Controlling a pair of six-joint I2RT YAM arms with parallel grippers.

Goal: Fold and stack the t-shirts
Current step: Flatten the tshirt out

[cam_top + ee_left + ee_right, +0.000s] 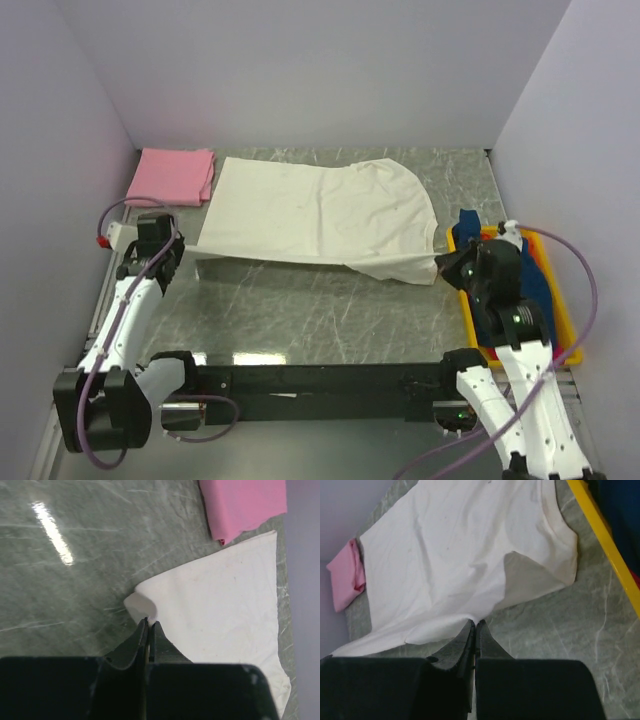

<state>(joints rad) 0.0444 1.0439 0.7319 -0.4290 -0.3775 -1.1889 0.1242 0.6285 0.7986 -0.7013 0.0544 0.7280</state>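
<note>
The cream-white t-shirt (320, 215) is stretched across the far half of the table, its near edge lifted off the surface. My left gripper (149, 622) is shut on the shirt's near left corner (142, 602). My right gripper (475, 623) is shut on its near right edge (470, 612); the collar (565, 555) lies to the right. From above, the left gripper (190, 243) and right gripper (442, 267) hold the two ends of that lifted edge. A folded pink t-shirt (172, 176) lies at the far left corner. A dark blue t-shirt (520, 285) sits in the bin.
A yellow plastic bin (460, 283) stands at the table's right edge, under my right arm; its rim (605, 540) shows in the right wrist view. Grey walls enclose the table on three sides. The marbled tabletop (320, 310) lies between the shirt and the arm bases.
</note>
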